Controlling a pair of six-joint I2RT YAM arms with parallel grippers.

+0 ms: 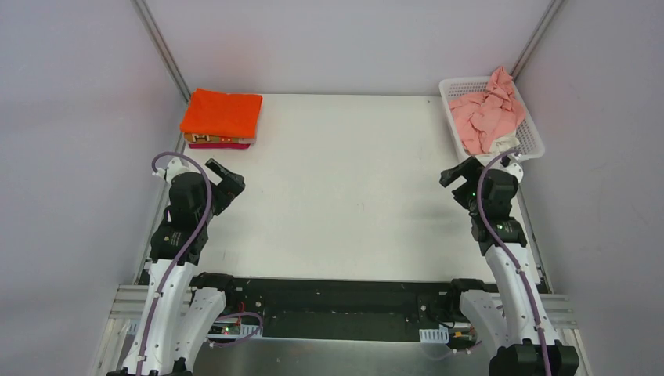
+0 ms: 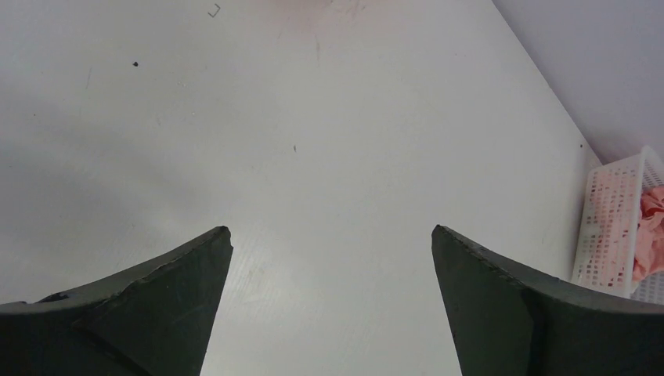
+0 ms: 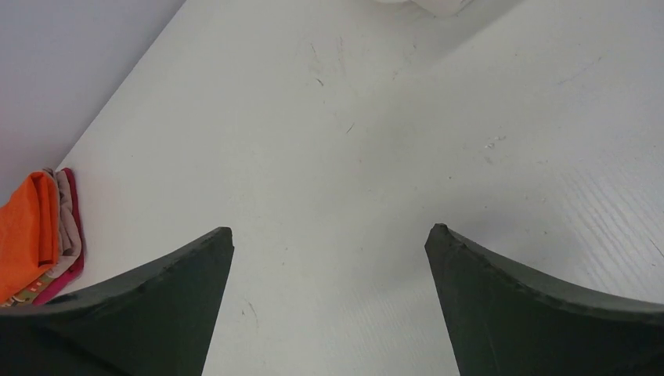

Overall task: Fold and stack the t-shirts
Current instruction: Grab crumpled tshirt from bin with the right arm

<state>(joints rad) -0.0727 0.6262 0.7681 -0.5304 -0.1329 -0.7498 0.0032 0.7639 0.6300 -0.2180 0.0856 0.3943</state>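
Observation:
A folded stack sits at the table's far left corner: a bright orange t-shirt [image 1: 222, 113] on top, cream-white and magenta layers [image 1: 221, 143] under it. It also shows in the right wrist view [image 3: 33, 231]. A crumpled salmon pink t-shirt [image 1: 490, 116] fills the white lattice basket [image 1: 533, 143] at the far right; it also shows in the left wrist view [image 2: 651, 227]. My left gripper [image 1: 228, 177] is open and empty over bare table at the right. My right gripper [image 1: 456, 170] is open and empty just in front of the folded stack.
Grey walls enclose the white table [image 1: 344, 188] on the left, right and back. The basket also shows at the right edge of the left wrist view [image 2: 615, 227]. The arm bases and a black rail [image 1: 337, 301] run along the near edge.

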